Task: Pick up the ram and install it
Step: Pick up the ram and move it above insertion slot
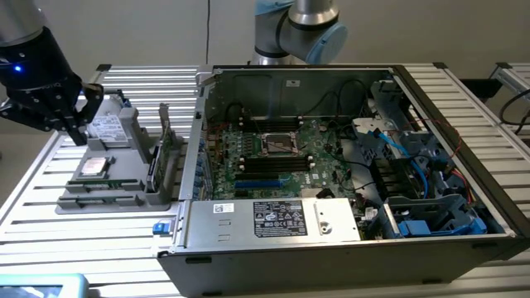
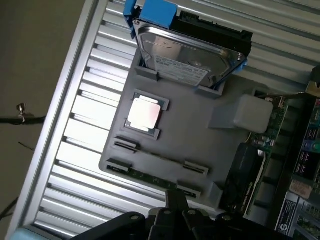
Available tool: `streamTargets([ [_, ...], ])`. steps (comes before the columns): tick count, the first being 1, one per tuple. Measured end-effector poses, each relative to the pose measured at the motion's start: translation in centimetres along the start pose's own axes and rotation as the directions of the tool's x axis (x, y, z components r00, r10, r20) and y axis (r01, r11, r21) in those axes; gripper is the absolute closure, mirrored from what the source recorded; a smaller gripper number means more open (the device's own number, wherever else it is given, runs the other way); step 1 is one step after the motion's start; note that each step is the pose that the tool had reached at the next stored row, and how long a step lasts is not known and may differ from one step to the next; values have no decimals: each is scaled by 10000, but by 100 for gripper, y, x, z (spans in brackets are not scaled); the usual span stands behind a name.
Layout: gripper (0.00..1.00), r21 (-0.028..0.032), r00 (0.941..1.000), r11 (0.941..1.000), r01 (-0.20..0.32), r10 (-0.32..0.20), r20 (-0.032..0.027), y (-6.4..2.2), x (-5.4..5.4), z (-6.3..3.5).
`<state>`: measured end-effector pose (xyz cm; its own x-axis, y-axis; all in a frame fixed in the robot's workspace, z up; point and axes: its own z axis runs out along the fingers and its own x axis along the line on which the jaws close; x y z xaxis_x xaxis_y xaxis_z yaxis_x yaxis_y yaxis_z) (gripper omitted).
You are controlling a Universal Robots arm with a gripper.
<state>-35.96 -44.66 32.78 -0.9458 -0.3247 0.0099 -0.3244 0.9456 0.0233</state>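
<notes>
Gripper point(image 1: 76, 129): black, hanging above the far end of the tray at the exterior view's left, just beside the hard drive; its dark tip point(image 2: 176, 202) also shows in the wrist view.
Jaws: closed.
Ram point(image 1: 103, 185): slim green strip standing on its long edge in a long slot of the tray, toward the near edge; well apart from the gripper. Seen from the wrist point(image 2: 150, 176), its ends sit in small gray clips.
Tray point(image 1: 124, 202): gray moulded holder on the table, just left of the case.
Hard drive point(image 1: 108, 127): silver, propped on a tilt at the tray's far end, blue bracket on its far side.
Processor chip point(image 1: 95, 166): square, pale, in a recess between the hard drive and the ram.
Upright card point(image 1: 166, 146): green, standing on edge along the tray's right side, next to the case wall.
Case point(image 1: 273, 77): open on top, motherboard point(image 1: 248, 139) exposed.
Memory slots point(image 1: 273, 162): black, long, just near of the central socket.
Table point(image 1: 124, 81): slatted metal.
</notes>
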Motion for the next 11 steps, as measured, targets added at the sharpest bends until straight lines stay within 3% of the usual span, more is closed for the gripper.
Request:
streamTargets([
  [5, 89, 8, 9958, 9958, 915, -915, -22, 0, 0, 2],
  [11, 89, 14, 9800, 9801, 1987, -1987, -48, 0, 0, 6],
])
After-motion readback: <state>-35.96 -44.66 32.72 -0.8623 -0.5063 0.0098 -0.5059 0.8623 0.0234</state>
